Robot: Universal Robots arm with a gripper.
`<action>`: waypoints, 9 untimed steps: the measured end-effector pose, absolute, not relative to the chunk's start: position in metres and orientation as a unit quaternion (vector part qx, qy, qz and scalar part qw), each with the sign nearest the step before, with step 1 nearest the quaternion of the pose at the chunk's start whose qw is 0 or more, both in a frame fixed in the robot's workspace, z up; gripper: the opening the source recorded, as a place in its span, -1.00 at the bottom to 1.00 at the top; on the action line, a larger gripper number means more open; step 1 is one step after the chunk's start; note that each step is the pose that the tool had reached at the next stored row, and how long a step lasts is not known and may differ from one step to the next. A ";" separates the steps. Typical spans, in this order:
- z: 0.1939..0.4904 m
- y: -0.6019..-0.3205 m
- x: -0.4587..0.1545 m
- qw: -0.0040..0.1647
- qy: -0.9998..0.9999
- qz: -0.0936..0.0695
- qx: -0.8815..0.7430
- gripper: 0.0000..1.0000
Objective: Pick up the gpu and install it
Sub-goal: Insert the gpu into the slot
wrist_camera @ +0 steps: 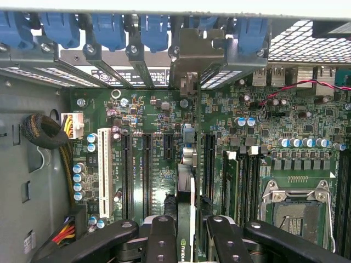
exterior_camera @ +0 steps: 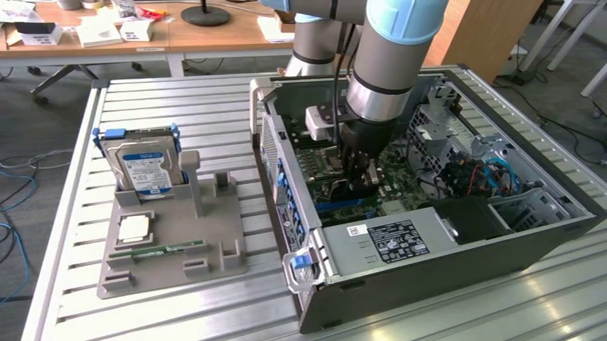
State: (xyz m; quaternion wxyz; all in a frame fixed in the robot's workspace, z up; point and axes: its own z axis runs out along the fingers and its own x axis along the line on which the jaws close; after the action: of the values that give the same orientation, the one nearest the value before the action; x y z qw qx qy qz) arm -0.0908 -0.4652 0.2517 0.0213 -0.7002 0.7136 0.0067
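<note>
Closest to the wrist camera, the gripper (wrist_camera: 185, 235) shows its black, rounded, bolt-studded fingers (wrist_camera: 163, 241) clamped on the gpu (wrist_camera: 186, 211), seen edge-on as a thin pale card running straight away from the lens. The card stands upright over the green motherboard (wrist_camera: 164, 126), among the long dark expansion slots (wrist_camera: 146, 175); whether it is seated cannot be told. Around it the board is busy with small silver-topped capacitors, a white slot (wrist_camera: 102, 167) and a square metal CPU socket (wrist_camera: 296, 205). Farther off, a row of blue plastic latches (wrist_camera: 153, 27) sits above the grey slotted brackets at the case's back wall.

From the exterior view, the arm (exterior_camera: 389, 57), a smooth grey tube with a pale blue joint, reaches steeply down into the open computer case (exterior_camera: 531, 234), a dark sheet-metal box lying on its side. Its gripper (exterior_camera: 359, 177) is low over the motherboard near the middle of the case. A grey power supply (exterior_camera: 399, 238) with a black label lies at about five o'clock from it.

At nine o'clock from the case stands a grey moulded holder (exterior_camera: 175, 249), carrying a silver, blue-labelled hard drive (exterior_camera: 144, 167) upright and a narrow green RAM stick (exterior_camera: 156, 251) lying flat. Everything rests on a ribbed aluminium table (exterior_camera: 142, 99). Beyond, wooden desks (exterior_camera: 180, 35) with small boxes stand on a grey floor.
</note>
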 end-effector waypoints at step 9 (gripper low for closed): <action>0.252 -0.465 -0.091 0.021 0.714 0.007 -0.700 -0.47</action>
State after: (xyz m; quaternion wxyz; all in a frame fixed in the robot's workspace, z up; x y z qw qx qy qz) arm -0.0907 -0.4652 0.2517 0.0213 -0.7002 0.7135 0.0067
